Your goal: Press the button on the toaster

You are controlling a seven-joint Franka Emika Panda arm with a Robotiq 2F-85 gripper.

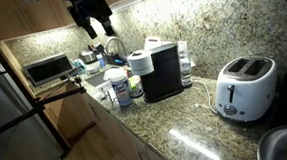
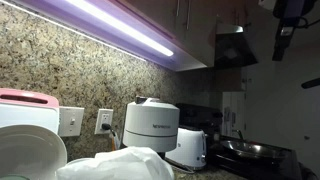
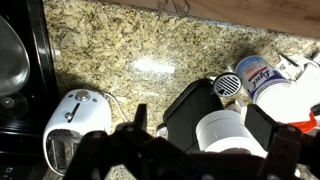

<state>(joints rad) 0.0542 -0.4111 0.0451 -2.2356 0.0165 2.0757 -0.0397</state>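
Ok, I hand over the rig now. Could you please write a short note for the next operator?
Gripper: open, empty, high above the granite counter, nearer the black coffee machine than the toaster.
Toaster: white, upright on the counter, beside the coffee machine and apart from it.
Done: nothing; the toaster is untouched.
Left: move over to the toaster, descend, press its button. The button is visible next to the lever.
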